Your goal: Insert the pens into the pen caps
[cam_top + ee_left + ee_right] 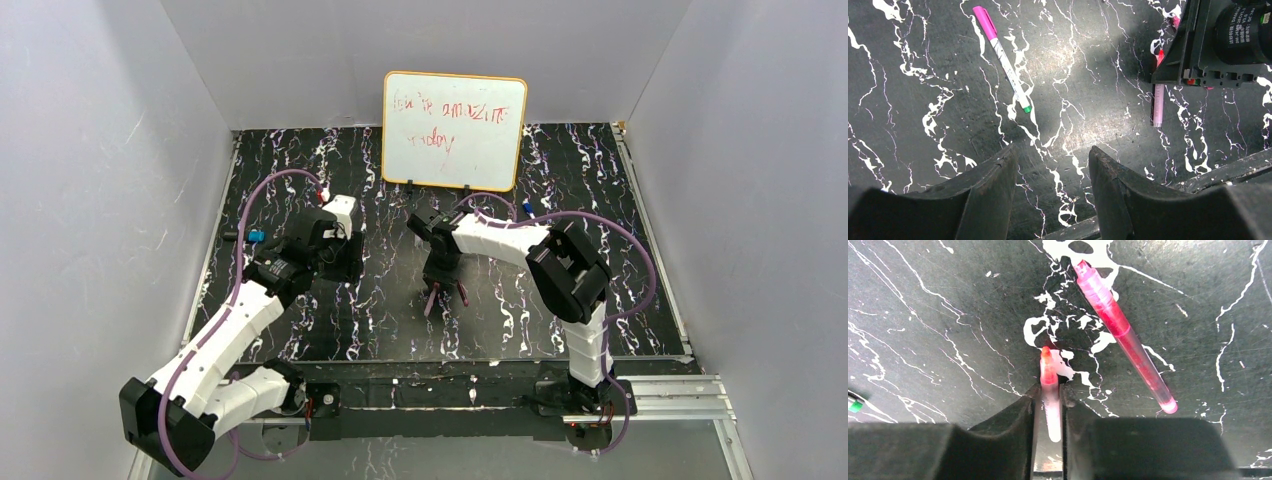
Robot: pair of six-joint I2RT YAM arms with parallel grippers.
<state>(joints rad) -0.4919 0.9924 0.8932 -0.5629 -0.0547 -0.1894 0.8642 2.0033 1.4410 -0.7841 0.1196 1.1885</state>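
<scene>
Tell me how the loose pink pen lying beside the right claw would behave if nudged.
The loose pink pen lies flat, a smooth round tube, so it would probably roll sideways. It looks slim, straight plastic: likely stiff and light. Its glossy body may slip in a loose pinch.

A robotics lab cell: plain grey walls box in a black marbled tabletop with aluminium rails and a small whiteboard.

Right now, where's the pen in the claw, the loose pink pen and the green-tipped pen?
held pen (1048, 375): right wrist view, pink front.
loose pink pen (1123, 335): right wrist view, mid-barrel.
green-tipped pen (1008, 70): left wrist view, white barrel.
</scene>
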